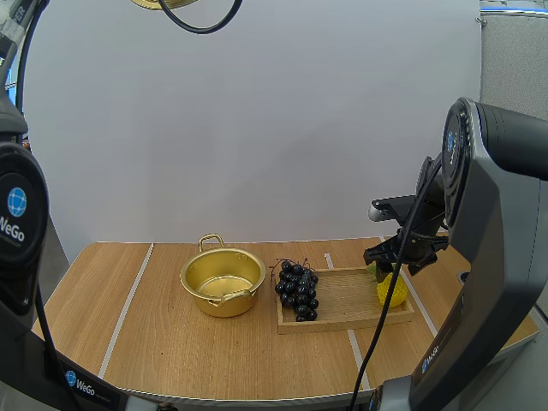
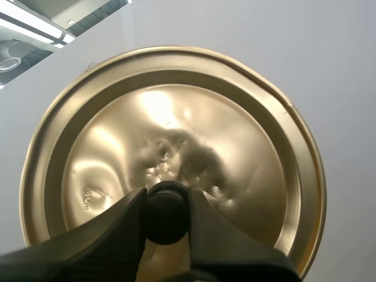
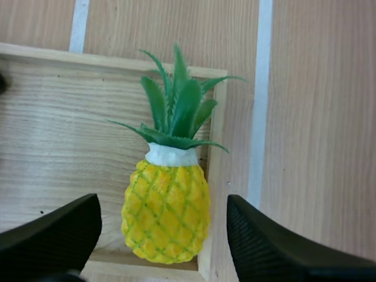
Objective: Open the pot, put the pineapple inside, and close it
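Observation:
The gold pot (image 1: 223,281) stands uncovered on the table, left of the wooden tray (image 1: 342,301). Its gold lid (image 2: 170,153) is held high in the air, and my left gripper (image 2: 167,214) is shut on the lid's black knob (image 2: 167,212); the lid's edge (image 1: 163,3) shows at the top of the high view. A yellow pineapple (image 3: 167,214) with green leaves lies at the tray's right end (image 1: 391,289). My right gripper (image 3: 161,235) hovers just above it, open, with a finger on either side of the fruit.
A bunch of dark grapes (image 1: 297,289) lies at the tray's left end, close to the pot. White tape lines (image 1: 127,308) run across the wooden table. The tray's raised rim (image 3: 214,170) runs right beside the pineapple.

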